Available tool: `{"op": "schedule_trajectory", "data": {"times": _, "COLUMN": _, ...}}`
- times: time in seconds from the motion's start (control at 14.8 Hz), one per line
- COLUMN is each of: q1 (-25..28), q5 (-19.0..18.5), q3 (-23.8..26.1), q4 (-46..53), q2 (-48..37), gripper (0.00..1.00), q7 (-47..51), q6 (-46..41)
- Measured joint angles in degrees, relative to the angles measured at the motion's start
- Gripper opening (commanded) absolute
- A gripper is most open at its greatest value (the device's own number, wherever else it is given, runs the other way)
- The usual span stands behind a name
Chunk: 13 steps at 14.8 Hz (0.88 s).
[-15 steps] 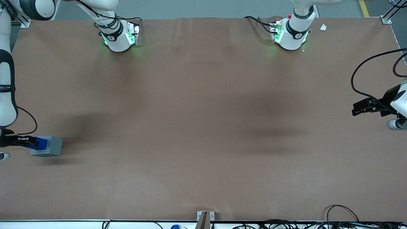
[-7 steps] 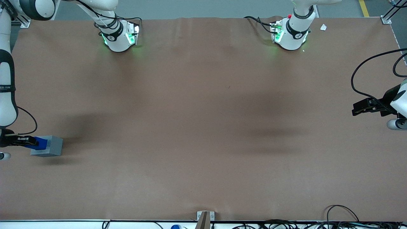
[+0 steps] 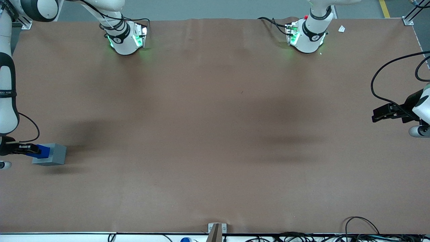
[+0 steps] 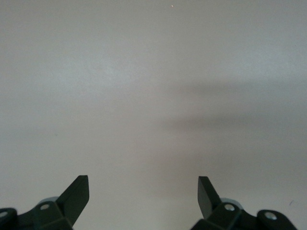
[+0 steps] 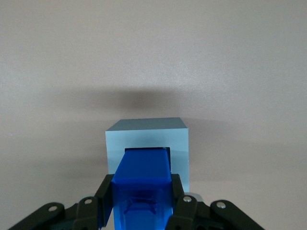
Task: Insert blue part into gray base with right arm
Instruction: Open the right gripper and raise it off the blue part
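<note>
Brown covering stretches over the whole bench (image 3: 215, 134), with soft shadows lying across it. My right arm (image 3: 7, 101) comes down at the working arm's end of the bench, white with black joint sections, its green-lit foot (image 3: 126, 40) standing at the edge of the bench farthest from the front camera.

Next in size is the gray base (image 3: 50, 154), sitting flat on the bench at that same end, roughly midway between the bench's front and back edges. From my wrist camera the gray base (image 5: 147, 146) shows a pale top face with a square recess cut into it.

My jaws (image 3: 28, 149) hang just above the base, clenched on the blue part (image 3: 41, 151). In the wrist view the jaws (image 5: 141, 203) grip the blue part (image 5: 142, 187) by its two sides, black fingers (image 5: 106, 194) pressed against it. The part's leading end reaches the mouth of the recess; how deep it sits I cannot tell.
</note>
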Motion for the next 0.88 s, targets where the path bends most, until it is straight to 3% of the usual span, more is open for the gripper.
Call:
{"op": "schedule_trajectory", "data": {"times": 0.2, "q1": -0.06, "q5": 0.0, "q3": -0.03, "q4": 0.0, "q2": 0.35, "gripper": 0.13, "q7": 0.0, "q6": 0.73}}
{"op": "schedule_trajectory", "data": {"times": 0.27, "q1": -0.08, "q5": 0.01, "q3": -0.04, "q4": 0.0, "q2": 0.48, "gripper": 0.2, "q7": 0.0, "q6": 0.97}}
{"op": "schedule_trajectory", "data": {"times": 0.34, "q1": -0.09, "q5": 0.01, "q3": -0.04, "q4": 0.0, "q2": 0.58, "gripper": 0.29, "q7": 0.0, "q6": 1.05}}
{"op": "schedule_trajectory", "data": {"times": 0.41, "q1": -0.09, "q5": 0.01, "q3": -0.04, "q4": 0.0, "q2": 0.63, "gripper": 0.43, "q7": 0.0, "q6": 1.1}}
{"op": "schedule_trajectory", "data": {"times": 0.47, "q1": -0.09, "q5": 0.01, "q3": -0.04, "q4": 0.0, "q2": 0.63, "gripper": 0.63, "q7": 0.0, "q6": 1.1}}
{"op": "schedule_trajectory", "data": {"times": 0.68, "q1": -0.09, "q5": 0.02, "q3": 0.02, "q4": 0.07, "q2": 0.63, "gripper": 1.0, "q7": 0.0, "q6": 1.15}}
{"op": "schedule_trajectory", "data": {"times": 0.88, "q1": 0.11, "q5": 0.02, "q3": 0.46, "q4": 0.77, "q2": 0.51, "gripper": 1.0, "q7": -0.01, "q6": 1.13}}
